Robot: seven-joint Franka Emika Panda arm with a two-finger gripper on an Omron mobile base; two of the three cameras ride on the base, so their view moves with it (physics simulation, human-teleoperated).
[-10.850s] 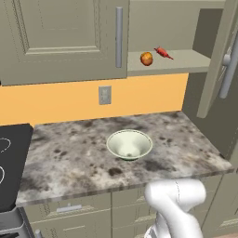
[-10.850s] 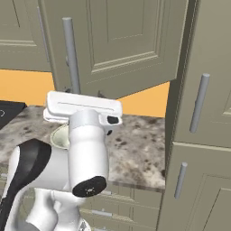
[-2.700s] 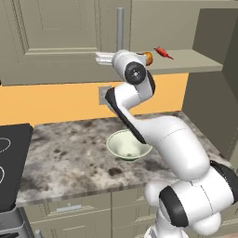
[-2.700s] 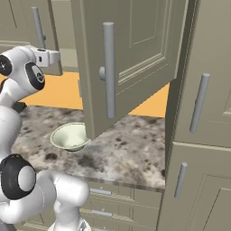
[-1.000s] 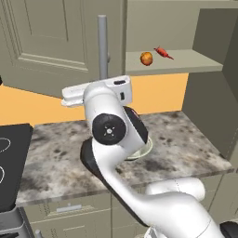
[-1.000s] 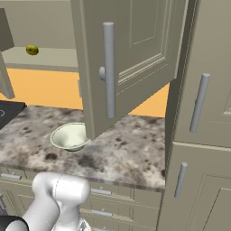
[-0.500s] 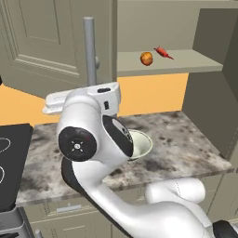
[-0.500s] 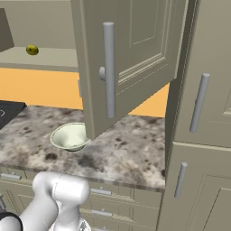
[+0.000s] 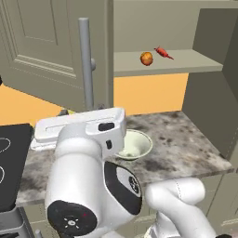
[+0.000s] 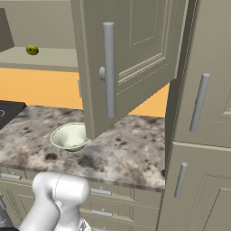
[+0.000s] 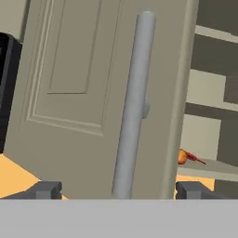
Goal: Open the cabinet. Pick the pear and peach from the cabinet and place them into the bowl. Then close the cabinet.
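The cabinet stands open, both doors swung out. Its left door and long grey bar handle face the hand view. My gripper is open, its fingertips spread wide on either side of the handle and back from it, holding nothing. The peach sits on the cabinet shelf beside a thin red pepper; the peach also peeks past the door edge. The pear lies on the same shelf at the far left. The bowl rests on the counter, also seen as the bowl.
The marbled counter runs below the cabinet. The right door with its handle juts out over the bowl. A tall cabinet flanks the right side. A black stovetop lies at the left.
The jaws have spread wide and let go of the door handle. The arm has drawn back toward the base, and the left door has swung further open.
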